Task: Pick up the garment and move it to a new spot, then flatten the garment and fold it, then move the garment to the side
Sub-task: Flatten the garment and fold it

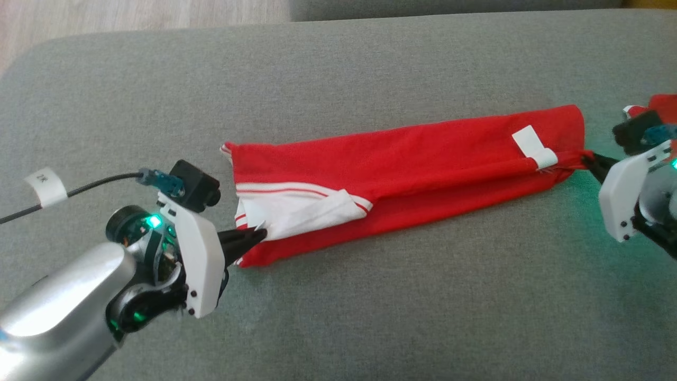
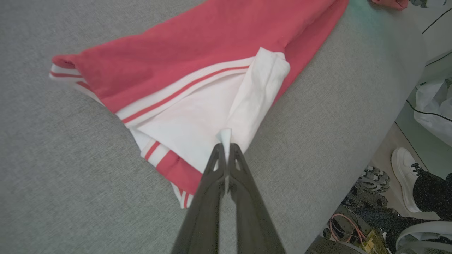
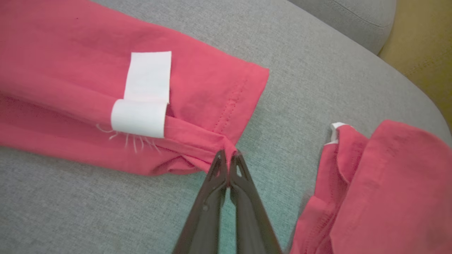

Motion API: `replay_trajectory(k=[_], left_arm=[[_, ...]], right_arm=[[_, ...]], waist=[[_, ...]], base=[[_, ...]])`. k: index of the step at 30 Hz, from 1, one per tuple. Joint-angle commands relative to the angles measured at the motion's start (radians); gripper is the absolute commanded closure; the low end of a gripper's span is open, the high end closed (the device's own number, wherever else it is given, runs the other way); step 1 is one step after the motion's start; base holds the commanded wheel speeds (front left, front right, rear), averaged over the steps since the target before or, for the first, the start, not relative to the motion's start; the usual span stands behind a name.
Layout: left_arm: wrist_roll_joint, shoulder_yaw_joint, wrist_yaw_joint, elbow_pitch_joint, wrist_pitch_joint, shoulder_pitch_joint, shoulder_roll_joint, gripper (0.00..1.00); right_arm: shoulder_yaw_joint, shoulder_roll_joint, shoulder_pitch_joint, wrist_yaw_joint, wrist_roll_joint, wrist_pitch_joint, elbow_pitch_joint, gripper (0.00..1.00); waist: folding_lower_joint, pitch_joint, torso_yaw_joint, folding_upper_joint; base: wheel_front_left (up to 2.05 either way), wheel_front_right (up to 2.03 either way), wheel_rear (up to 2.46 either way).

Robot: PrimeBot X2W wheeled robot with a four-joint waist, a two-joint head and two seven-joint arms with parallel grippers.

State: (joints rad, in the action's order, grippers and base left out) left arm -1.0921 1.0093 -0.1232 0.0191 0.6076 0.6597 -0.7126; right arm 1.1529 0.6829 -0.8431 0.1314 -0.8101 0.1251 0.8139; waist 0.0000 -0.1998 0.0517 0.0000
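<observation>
The garment [image 1: 412, 159] lies stretched across the middle of the surface [image 1: 338, 317], its left end nearer the front edge and its right end farther back. At the left end the left gripper [image 1: 262, 233] pinches a folded-over flap. At the right end, near the surface's right edge, the right gripper [image 1: 588, 157] pinches the corner. A label [image 1: 534, 145] lies on the garment just left of that corner. A second garment [image 3: 381, 176] lies at the right edge, apart from the first.

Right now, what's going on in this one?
The robot holds a red garment, folded into a long strip on the grey cushion, by both ends. The left gripper is shut on its white part, the right gripper on the red hem corner. Another red cloth lies beside the right gripper.
</observation>
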Motion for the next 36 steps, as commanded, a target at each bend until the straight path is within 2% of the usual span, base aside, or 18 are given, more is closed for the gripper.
replay_trajectory(k=[1,4,5,6,7,11,17,22,26,28,29,32,36], left_arm=[[-0.005,-0.046,0.003,-0.029,0.005,0.036,-0.047,1.0],[-0.009,-0.036,0.003,-0.027,0.019,0.032,-0.047,1.0],[-0.012,-0.033,0.003,-0.027,0.024,0.03,-0.047,0.94],[-0.013,-0.031,0.003,-0.028,0.026,0.029,-0.047,0.5],[-0.008,-0.03,0.003,-0.03,0.022,0.029,-0.048,0.0],[0.02,-0.032,0.012,-0.019,-0.003,0.029,-0.052,0.0],[0.123,-0.069,0.091,0.054,-0.149,0.035,-0.026,0.0],[0.188,-0.155,0.195,0.123,-0.384,0.033,0.034,0.0],[0.246,-0.207,0.267,0.16,-0.576,0.01,0.066,0.0],[0.248,-0.234,0.302,0.168,-0.657,-0.018,0.09,0.0],[0.248,-0.234,0.302,0.168,-0.657,-0.018,0.09,0.0],[0.243,-0.268,0.341,0.168,-0.764,-0.068,0.12,0.0],[0.243,-0.317,0.384,0.171,-0.85,-0.138,0.167,0.0]], right_arm=[[0.006,0.046,-0.013,-0.001,-0.014,-0.001,0.006,1.0],[0.018,0.042,-0.02,-0.001,-0.029,-0.016,0.025,1.0],[0.017,0.04,-0.021,-0.001,-0.034,-0.024,0.034,0.0],[0.016,0.034,-0.021,-0.001,-0.045,-0.028,0.043,0.0],[0.016,0.03,-0.02,-0.001,-0.057,-0.031,0.047,0.0],[0.001,0.014,-0.023,-0.001,-0.114,-0.055,0.056,0.0],[-0.049,-0.001,-0.019,-0.001,-0.24,-0.121,0.018,0.0],[-0.106,-0.024,-0.029,-0.001,-0.309,-0.221,-0.041,0.0],[-0.165,-0.061,-0.045,-0.001,-0.275,-0.364,-0.066,0.0],[-0.236,-0.096,-0.04,-0.001,-0.26,-0.384,-0.069,0.0],[-0.236,-0.096,-0.04,-0.001,-0.26,-0.384,-0.069,0.0],[-0.454,-0.156,-0.012,-0.001,-0.17,-0.386,-0.117,0.0],[-0.748,-0.275,0.143,-0.001,0.033,-0.387,-0.231,0.0]], waist=[[0.0,-0.001,-0.001,0.0],[0.0,0.0,-0.004,0.0],[0.0,0.0,-0.005,0.0],[0.0,0.001,-0.006,0.0],[0.0,0.002,-0.007,0.0],[0.0,0.01,-0.012,0.0],[0.0,0.046,-0.019,0.0],[0.0,0.091,-0.03,0.0],[0.0,0.127,-0.042,0.0],[0.0,0.141,-0.045,0.0],[0.0,0.141,-0.045,0.0],[0.0,0.151,-0.05,0.0],[0.0,0.169,-0.045,0.0]], base=[[0.0,0.0,0.0],[0.0,0.0,0.0],[0.0,0.0,0.0],[0.0,0.0,0.0],[0.0,0.0,0.0],[0.0,0.0,0.0],[0.0,0.0,0.0],[0.0,0.0,0.0],[0.0,0.0,0.0],[0.0,0.0,0.0],[0.0,0.0,0.0],[0.0,0.0,0.0],[0.0,0.0,0.0]])
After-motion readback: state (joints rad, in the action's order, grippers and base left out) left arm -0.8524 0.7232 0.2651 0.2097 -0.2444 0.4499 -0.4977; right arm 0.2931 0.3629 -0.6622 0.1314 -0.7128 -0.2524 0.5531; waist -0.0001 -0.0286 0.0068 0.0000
